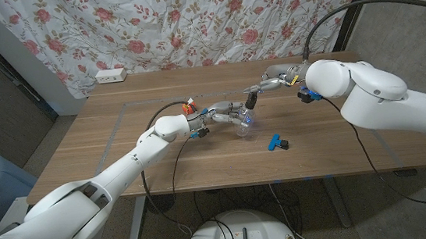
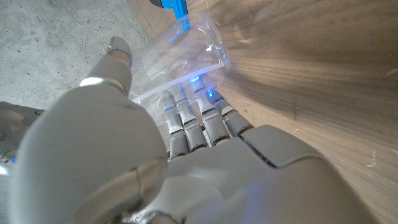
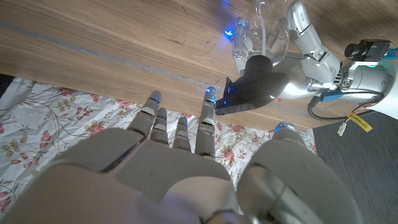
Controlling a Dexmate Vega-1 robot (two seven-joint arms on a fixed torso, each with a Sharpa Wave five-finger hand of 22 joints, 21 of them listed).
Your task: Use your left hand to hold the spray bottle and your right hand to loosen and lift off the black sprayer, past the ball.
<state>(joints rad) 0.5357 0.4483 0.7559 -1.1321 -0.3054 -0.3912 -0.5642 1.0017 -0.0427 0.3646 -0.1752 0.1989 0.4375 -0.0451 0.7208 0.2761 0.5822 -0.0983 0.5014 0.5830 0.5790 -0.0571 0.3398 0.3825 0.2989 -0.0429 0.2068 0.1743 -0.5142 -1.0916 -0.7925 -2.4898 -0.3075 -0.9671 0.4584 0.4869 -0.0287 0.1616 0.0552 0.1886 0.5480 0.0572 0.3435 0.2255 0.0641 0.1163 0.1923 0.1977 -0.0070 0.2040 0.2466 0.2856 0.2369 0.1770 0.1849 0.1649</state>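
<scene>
Bottle (image 1: 242, 124) first: it's a clear plastic spray bottle sitting near the middle of the wooden table (image 1: 121, 144), and the left hand (image 1: 224, 115) has its fingers (image 2: 205, 118) wrapped around the see-through body, so that one's gripping it for sure. You can see the same thing from the left wrist view, fingers curled along the clear plastic with the thumb up on the other side. The black sprayer (image 3: 254, 87) is on top of the bottle, and it looks seated on the neck from the right wrist view, though I can't tell how tight it is. The right hand (image 1: 268, 83) is up just beside the sprayer, on the far side of it. From its own wrist camera the fingers (image 3: 208, 115) are spread apart and reaching toward the black head, with nothing in them; tips look close to it but I can't say they're touching. On the table nearer the front edge, to the right of the bottle, there's a small blue thing (image 1: 276, 142) lying well apart from both hands. White power strip (image 1: 110, 75) sits at the back left edge, flowery curtain (image 1: 211, 18) behind it all.
</scene>
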